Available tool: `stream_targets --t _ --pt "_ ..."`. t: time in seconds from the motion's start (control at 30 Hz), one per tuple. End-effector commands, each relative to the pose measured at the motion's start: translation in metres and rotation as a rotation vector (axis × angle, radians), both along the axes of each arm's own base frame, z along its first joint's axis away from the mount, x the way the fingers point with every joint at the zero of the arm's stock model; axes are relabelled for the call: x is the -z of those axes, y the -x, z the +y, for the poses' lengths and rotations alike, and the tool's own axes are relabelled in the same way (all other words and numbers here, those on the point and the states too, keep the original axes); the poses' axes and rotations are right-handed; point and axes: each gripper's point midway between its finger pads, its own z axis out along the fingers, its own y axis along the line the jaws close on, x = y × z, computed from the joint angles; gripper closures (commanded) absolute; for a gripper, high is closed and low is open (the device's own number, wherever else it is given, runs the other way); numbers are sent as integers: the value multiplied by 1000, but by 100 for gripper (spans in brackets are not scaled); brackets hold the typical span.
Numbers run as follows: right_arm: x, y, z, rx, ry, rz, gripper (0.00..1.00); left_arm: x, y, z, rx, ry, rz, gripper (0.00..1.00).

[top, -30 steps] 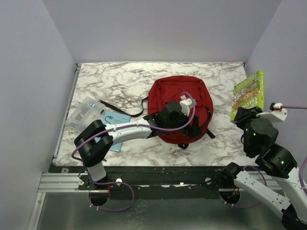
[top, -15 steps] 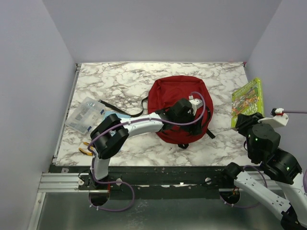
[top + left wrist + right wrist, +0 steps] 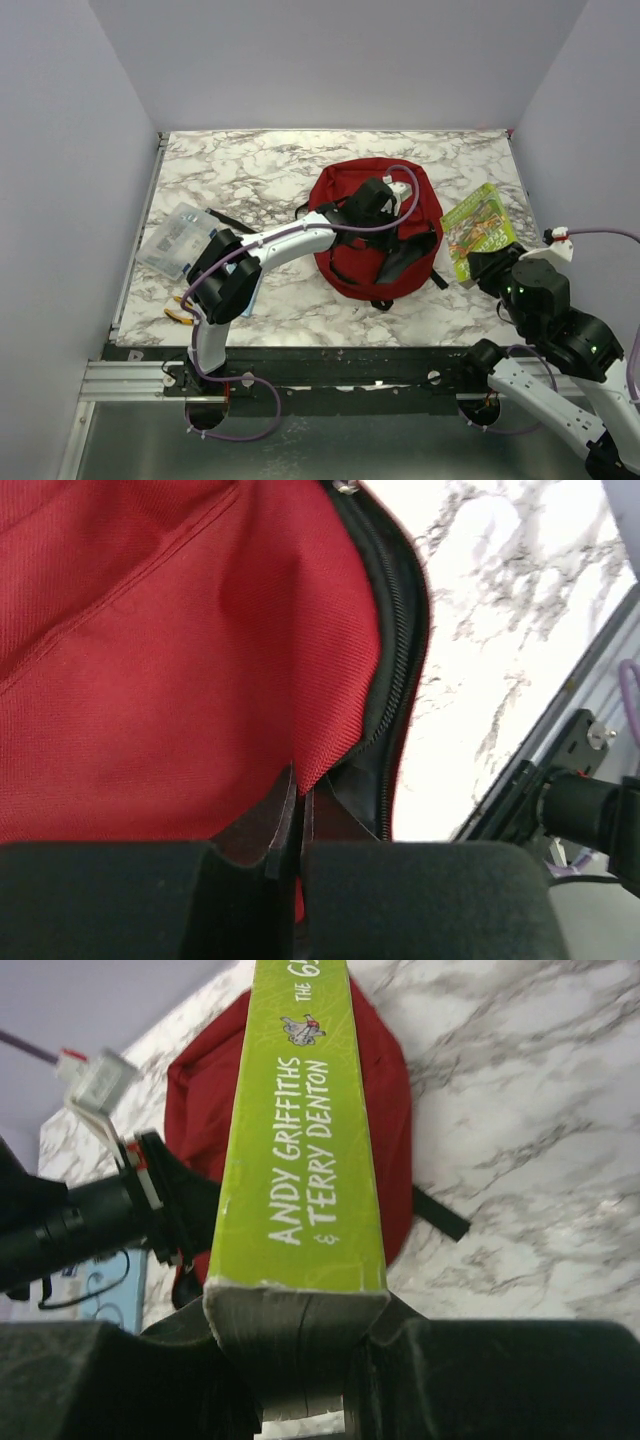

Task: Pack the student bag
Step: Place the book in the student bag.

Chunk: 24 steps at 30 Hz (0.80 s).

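While the student bag point(image 3: 428, 205) lay mid-counter point(image 3: 250, 165), its mouth showed you only dark lining, with nothing inside that could be made out. The book point(image 3: 300, 1160) sat clamped in your right tool point(image 3: 300, 1360), near the bag. Your left tool point(image 3: 298, 825) was clenched on the zipper flap, and that thin fabric could slip out and let the mouth close.

Soft, even light from above. The overhead view is sharp; the bag point(image 3: 330, 190) casts a faint, short shadow on the pale table point(image 3: 250, 160). In both wrist views the near black jaws are dark and blurred, while the lettering on the book point(image 3: 300, 1160) reads crisply.
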Motion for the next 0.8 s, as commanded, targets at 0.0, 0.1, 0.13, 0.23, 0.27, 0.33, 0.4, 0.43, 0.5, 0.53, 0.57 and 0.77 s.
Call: stream_targets --t 0.0,0.1,0.13,0.23,0.27,0.33,0.4,0.43,0.5,0.53,0.57,0.77 --pt "13 4 51 -159 -215 66 100 -67 8 -11 93 86 -63 100" --pt "27 13 76 -236 -355 130 100 -89 3 -10 84 88 -104 100" --pt "32 18 83 -256 -397 158 100 -96 2 -10 86 86 -122 100" --pt "42 28 106 -347 -515 187 100 -116 -2 -9 102 82 -164 100" --pt "47 29 112 -368 -547 194 100 -121 -2 -9 111 77 -174 100" --pt "57 31 120 -376 -615 221 100 -131 0 -10 138 80 -184 100" --pt "61 32 128 -410 -649 224 100 -138 4 -11 167 92 -190 100" --pt "64 32 129 -408 -661 228 100 -142 5 -12 175 97 -190 100" --pt "65 27 126 -379 -675 203 100 -149 10 -13 195 110 -177 100" --pt "64 23 125 -364 -684 183 100 -151 12 -13 201 118 -166 100" --pt "60 20 125 -359 -707 154 100 -153 15 -14 207 129 -154 100" --pt "56 -9 130 -274 -877 52 100 -164 20 -20 242 156 -138 100"
